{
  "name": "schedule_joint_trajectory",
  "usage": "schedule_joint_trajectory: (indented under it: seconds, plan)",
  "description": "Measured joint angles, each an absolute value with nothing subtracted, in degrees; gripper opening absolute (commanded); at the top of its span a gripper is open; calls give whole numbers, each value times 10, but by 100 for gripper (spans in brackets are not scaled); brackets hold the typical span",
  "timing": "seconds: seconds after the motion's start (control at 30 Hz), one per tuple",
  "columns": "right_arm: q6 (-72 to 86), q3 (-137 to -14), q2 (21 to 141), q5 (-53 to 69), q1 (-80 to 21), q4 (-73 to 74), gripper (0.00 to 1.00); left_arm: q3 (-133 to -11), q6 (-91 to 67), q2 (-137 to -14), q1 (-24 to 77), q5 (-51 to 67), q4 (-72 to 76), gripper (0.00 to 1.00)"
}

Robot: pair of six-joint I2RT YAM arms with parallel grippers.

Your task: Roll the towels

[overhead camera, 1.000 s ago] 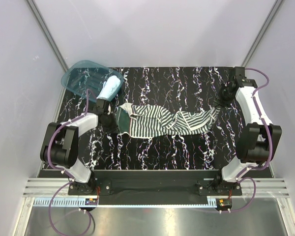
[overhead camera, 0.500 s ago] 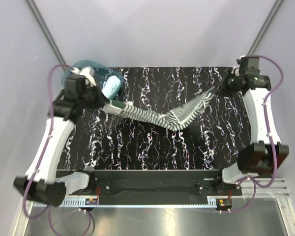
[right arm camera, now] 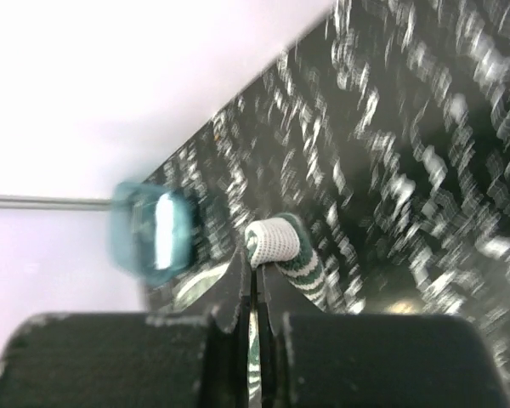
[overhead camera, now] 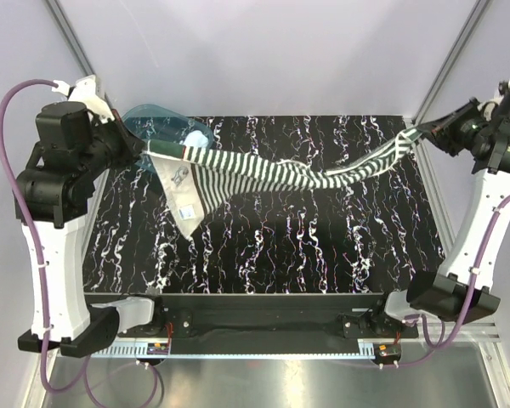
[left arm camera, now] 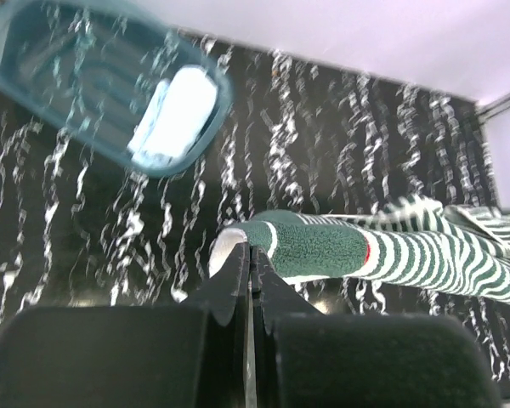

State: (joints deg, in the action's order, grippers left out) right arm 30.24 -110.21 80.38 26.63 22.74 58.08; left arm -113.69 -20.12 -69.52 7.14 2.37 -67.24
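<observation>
The black, white-veined tabletop [overhead camera: 323,246] carries nothing in its middle, because the striped towel [overhead camera: 297,174] is slung above it, stretched from far left to far right in a shallow sag. Holding it by both ends this way probably serves to pull the cloth long and straight so that it can be laid flat before rolling. Its left end folds over and hangs down, showing a white patch with a small grey figure and a label. At the far left corner sits a translucent blue tray [overhead camera: 157,119], and in it lies the pale blue towel [left arm camera: 174,115] as a compact bundle, seemingly already rolled and put out of the way. The left gripper [overhead camera: 149,151] is raised beside the tray, its jaws clenched on the solid green end of the striped towel, as the left wrist view shows. The right gripper [overhead camera: 418,132] is raised at the far right edge, its jaws pinched shut on the opposite end, which bunches just past the fingertips in the right wrist view.
</observation>
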Motion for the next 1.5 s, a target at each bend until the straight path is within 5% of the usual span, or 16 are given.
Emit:
schedule_joint_trajectory:
  seconds: [0.27,0.87,1.23,1.5]
  plan:
    - [422,-938,861,418,322,514,0,-1111,-201,-715,3,30,-697,0]
    - [470,-901,892,448,341,431,0,-938,-213,-730,-66,182,-602,0]
    - [528,-908,907,506,303,227,0,-1049,-209,-851,-56,243,-537,0]
    - [545,-657,715,516,315,65,0,-740,-201,-609,-57,277,-452,0]
